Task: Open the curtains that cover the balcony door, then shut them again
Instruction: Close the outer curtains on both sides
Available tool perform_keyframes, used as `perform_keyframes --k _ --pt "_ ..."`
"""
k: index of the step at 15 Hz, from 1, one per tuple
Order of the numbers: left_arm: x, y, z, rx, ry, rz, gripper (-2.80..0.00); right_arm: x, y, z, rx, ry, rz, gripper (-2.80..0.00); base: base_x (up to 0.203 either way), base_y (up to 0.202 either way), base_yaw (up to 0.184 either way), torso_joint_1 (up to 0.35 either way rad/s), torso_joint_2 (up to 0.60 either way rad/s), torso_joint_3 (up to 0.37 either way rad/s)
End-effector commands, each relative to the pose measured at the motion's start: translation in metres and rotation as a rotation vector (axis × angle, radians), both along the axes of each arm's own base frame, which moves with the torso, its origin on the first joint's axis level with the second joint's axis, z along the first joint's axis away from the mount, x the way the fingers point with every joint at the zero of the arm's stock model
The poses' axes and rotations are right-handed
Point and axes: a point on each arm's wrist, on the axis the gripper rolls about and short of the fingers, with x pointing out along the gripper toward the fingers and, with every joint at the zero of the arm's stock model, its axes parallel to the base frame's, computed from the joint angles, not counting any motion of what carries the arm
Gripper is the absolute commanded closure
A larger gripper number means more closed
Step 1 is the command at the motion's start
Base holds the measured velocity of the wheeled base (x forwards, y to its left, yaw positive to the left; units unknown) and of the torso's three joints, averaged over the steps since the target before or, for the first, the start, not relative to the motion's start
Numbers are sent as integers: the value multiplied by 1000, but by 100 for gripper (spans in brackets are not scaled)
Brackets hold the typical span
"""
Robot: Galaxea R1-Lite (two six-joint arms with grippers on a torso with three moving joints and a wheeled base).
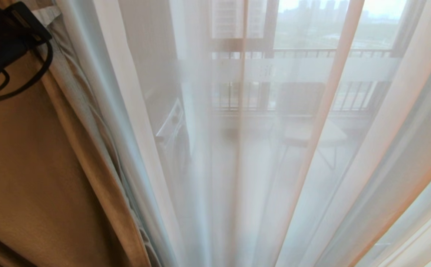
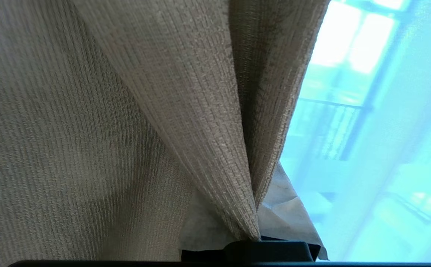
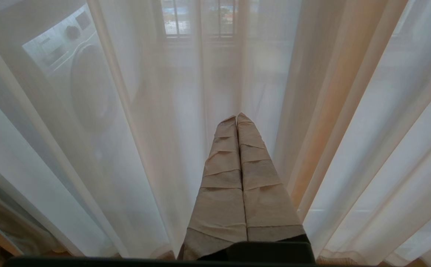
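At the far left, the left gripper point(image 1: 33, 22) is clenched on the thick drape point(image 2: 200, 129), whose folds hang vertically; the sheers point(image 1: 259, 148) lie to its right, where the right gripper point(image 3: 237, 122) rests pressed together, grasping nothing

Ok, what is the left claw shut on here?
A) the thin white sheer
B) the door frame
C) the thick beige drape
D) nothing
C: in the left wrist view the left claw pinches a fold of the thick beige drape.
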Motion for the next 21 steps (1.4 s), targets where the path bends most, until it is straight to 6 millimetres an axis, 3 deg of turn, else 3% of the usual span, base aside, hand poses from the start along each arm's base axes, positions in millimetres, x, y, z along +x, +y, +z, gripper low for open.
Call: perform_keyframes --k 1,14,18,21 --pt "2 -11 -2 -1 7 -45 0 0 0 0 0 0 1 0 0 0 0 0 0 0" --pt "-6 -58 -15 0 42 -201 0 0 0 0 0 -1 1 0 0 0 0 0 0 0" --pt "-9 -57 -13 -3 34 -197 0 0 0 0 0 -1 1 0 0 0 0 0 0 0" --pt "-13 -45 -11 -5 27 -148 0 0 0 0 0 -1 1 0 0 0 0 0 0 0"
